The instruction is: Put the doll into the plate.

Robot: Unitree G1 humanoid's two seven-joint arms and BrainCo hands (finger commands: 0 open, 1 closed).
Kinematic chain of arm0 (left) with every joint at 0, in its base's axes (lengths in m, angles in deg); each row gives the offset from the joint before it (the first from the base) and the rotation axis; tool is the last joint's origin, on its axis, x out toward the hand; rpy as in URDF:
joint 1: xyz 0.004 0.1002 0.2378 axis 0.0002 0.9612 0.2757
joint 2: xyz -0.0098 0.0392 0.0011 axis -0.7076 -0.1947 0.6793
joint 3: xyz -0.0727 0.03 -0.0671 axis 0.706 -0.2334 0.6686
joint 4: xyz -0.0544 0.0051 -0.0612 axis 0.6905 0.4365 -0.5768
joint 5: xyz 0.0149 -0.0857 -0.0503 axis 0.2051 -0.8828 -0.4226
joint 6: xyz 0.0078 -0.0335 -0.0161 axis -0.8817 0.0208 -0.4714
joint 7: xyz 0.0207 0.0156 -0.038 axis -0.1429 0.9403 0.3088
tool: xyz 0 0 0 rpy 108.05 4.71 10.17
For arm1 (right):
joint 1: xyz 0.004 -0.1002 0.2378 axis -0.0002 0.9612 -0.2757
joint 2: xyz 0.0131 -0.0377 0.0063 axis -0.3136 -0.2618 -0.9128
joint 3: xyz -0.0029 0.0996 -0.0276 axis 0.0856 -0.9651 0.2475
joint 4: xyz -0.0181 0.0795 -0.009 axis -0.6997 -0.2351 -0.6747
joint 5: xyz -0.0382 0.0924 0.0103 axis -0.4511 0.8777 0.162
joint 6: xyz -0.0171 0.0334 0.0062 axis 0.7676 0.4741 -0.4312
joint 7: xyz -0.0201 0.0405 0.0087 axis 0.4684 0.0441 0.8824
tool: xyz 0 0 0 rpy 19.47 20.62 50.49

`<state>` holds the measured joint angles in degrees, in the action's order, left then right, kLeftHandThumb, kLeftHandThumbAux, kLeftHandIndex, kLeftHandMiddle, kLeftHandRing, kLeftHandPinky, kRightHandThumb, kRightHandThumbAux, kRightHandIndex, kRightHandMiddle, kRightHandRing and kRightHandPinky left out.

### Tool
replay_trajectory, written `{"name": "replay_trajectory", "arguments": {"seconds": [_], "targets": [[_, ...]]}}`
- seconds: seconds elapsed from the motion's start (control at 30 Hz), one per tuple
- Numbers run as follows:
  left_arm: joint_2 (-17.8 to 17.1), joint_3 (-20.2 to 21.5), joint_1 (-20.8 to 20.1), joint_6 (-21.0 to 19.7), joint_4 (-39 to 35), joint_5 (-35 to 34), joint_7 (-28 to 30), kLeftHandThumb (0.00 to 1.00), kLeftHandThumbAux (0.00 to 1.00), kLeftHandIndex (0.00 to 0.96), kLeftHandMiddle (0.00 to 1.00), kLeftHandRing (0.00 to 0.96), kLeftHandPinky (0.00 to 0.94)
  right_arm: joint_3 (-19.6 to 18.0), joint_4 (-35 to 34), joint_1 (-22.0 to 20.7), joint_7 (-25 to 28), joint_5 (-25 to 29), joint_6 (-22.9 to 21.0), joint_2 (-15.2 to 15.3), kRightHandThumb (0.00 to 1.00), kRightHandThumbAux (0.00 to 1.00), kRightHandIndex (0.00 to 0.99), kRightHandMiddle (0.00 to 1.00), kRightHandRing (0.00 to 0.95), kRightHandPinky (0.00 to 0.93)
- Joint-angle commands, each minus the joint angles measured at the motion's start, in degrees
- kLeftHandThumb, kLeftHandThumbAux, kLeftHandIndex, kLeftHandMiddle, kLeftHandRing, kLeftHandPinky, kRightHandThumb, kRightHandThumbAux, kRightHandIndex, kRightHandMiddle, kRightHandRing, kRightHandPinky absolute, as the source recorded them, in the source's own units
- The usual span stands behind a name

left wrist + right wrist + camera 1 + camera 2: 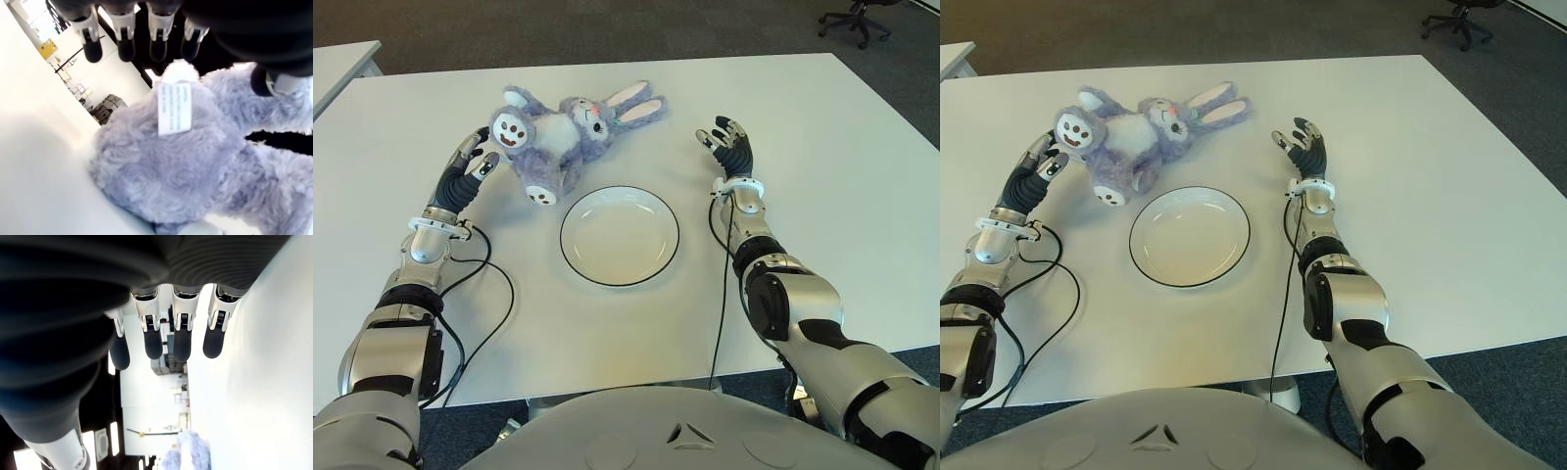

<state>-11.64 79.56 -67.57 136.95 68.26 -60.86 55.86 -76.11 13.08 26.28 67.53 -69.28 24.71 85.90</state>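
Plainly, in the left eye view the doll [566, 132], a purple plush rabbit, is lying on the white table [862, 196] just beyond the far-left edge of the plate [620, 235], and the plate is holding nothing. Its long axis is running left to right, ears pointing right and feet toward the left, one foot nearly reaching the plate's rim. The left hand [470, 171] is sitting just left of the doll's feet, so the doll is lying to that hand's right and slightly farther away; this is clearly the nearer hand. The right hand [729, 142] is showing right of the ears, well apart from the doll, fingers spread and empty.

From the right eye view the same layout is showing: the left hand's fingertips [1051, 162] are reaching close beside the doll's raised foot, though I cannot tell whether they are touching it.

Through the left wrist view the four fingers [124, 36] are extending straight over the doll's furry body and its white tag [174, 108], with the thumb on the other side; the hand is standing wide open and is not gripping anything yet.

Over in the right wrist view the fingers [181, 340] are hanging straight and open above bare table, holding nothing, with a bit of purple plush showing far off
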Motion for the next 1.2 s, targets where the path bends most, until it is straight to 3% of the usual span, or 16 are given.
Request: {"name": "replay_trajectory", "arguments": {"seconds": [0.03, 0.3, 0.57, 0.97, 1.2], "targets": [[13.1, -1.9, 12.7, 0.1, 5.8, -0.2, -2.6, 0.437, 0.175, 0.0, 0.0, 0.0, 0.022, 0.5, 3.9, 5.8, -0.1, -0.4, -2.5, -1.8, 0.22, 0.737, 0.19, 0.144, 0.131, 0.164], [13.1, -3.1, 12.7, 0.9, 4.6, 0.8, -3.6, 0.438, 0.179, 0.0, 0.0, 0.0, 0.024, 0.8, 3.9, 5.7, -0.4, -0.6, -2.5, -1.8, 0.207, 0.742, 0.187, 0.142, 0.133, 0.164], [12.8, -4.3, 12.9, 0.0, 3.7, 1.8, -4.7, 0.423, 0.174, 0.0, 0.0, 0.0, 0.0, 0.8, 3.9, 5.6, -0.5, -0.5, -2.8, -1.9, 0.261, 0.734, 0.191, 0.141, 0.124, 0.157], [12.4, -5.0, 13.2, -2.9, 2.9, 0.0, 2.5, 0.465, 0.161, 0.0, 0.0, 0.0, 0.0, 0.8, 3.8, 5.4, -0.7, -0.5, -2.8, -2.0, 0.299, 0.737, 0.203, 0.156, 0.145, 0.181], [12.0, -5.6, 13.4, -2.9, 2.2, 1.0, 3.4, 0.408, 0.137, 0.0, 0.0, 0.0, 0.0, 0.9, 3.8, 5.3, -1.0, -0.6, -2.8, -2.1, 0.306, 0.743, 0.205, 0.159, 0.148, 0.185]]}}
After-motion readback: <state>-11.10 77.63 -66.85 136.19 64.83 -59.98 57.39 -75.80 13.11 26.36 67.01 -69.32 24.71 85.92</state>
